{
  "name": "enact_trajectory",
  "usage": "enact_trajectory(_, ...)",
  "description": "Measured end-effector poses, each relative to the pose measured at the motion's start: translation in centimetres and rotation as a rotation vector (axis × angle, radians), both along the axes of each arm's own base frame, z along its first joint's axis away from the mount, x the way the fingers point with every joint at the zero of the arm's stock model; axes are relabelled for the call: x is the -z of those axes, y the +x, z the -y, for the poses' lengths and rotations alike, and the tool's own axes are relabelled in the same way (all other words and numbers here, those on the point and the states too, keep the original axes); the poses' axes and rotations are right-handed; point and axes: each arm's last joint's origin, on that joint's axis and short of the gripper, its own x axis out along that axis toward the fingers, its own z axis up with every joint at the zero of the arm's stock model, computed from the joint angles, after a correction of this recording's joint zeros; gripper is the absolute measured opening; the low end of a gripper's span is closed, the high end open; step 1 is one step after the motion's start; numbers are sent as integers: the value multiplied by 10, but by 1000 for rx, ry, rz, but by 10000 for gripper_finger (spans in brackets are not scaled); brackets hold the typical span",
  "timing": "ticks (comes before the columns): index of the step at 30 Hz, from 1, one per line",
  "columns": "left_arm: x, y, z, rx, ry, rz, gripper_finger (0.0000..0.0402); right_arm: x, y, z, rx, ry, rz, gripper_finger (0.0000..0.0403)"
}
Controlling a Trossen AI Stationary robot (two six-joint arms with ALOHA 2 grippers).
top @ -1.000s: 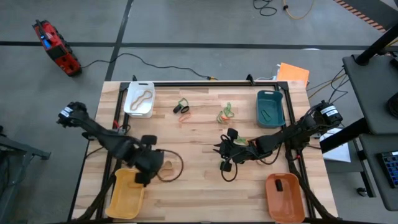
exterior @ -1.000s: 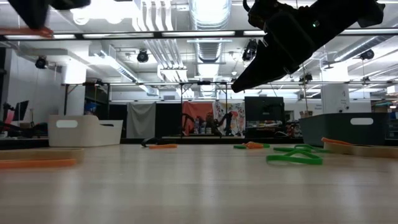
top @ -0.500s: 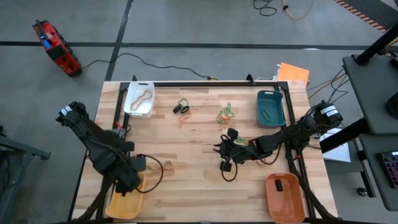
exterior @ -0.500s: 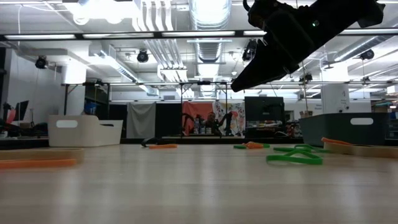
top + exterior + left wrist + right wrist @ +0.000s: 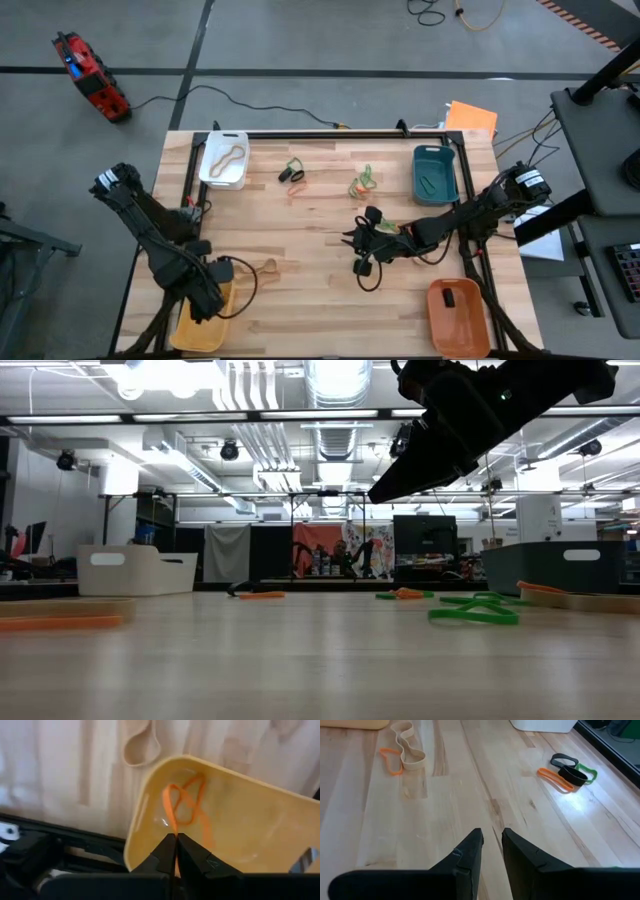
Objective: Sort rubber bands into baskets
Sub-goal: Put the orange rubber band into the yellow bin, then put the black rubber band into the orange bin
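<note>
Left gripper [image 5: 176, 851] sits over the yellow basket [image 5: 200, 322] at the near left corner of the table [image 5: 320, 280], and from my seat its fingers look pressed together on an orange rubber band [image 5: 182, 807] that loops out over the basket's floor. Just beyond the basket's rim I can see a tan band [image 5: 141, 745] lying on the bare wood; from overhead that same tan band [image 5: 268, 267] rests beside the basket. My right gripper [image 5: 491, 851] hangs above the middle of the table, its fingers standing a narrow gap apart with nothing between them. Ahead of it on the wood lie a tan loop [image 5: 410, 745] with a small orange band [image 5: 392, 760] touching it, and farther off a cluster of black, orange and green bands [image 5: 569, 772] near the white basket [image 5: 224, 160]. Overhead, the white basket holds a tan band [image 5: 226, 157], the teal basket [image 5: 435, 173] sits at the far right with a band or two inside, and the orange basket [image 5: 458, 316] at the near right holds a dark one [image 5: 449, 297]. More green and orange bands [image 5: 363, 183] lie loose between the white and teal baskets.
</note>
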Motion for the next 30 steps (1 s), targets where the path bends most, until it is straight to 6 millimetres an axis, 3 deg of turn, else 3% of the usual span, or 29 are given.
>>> enact_trajectory(10, 5, 3, 3, -35, -5, 58, 6, 0, 0, 0, 0, 0, 0, 68)
enact_trajectory(24, 5, 2, 2, -17, 6, 57, 97, 0, 0, 0, 2, 4, 6, 68)
enact_trajectory(30, -5, 9, 2, 89, 100, 232, 107, -2, 2, 4, 15, 7, 20, 68)
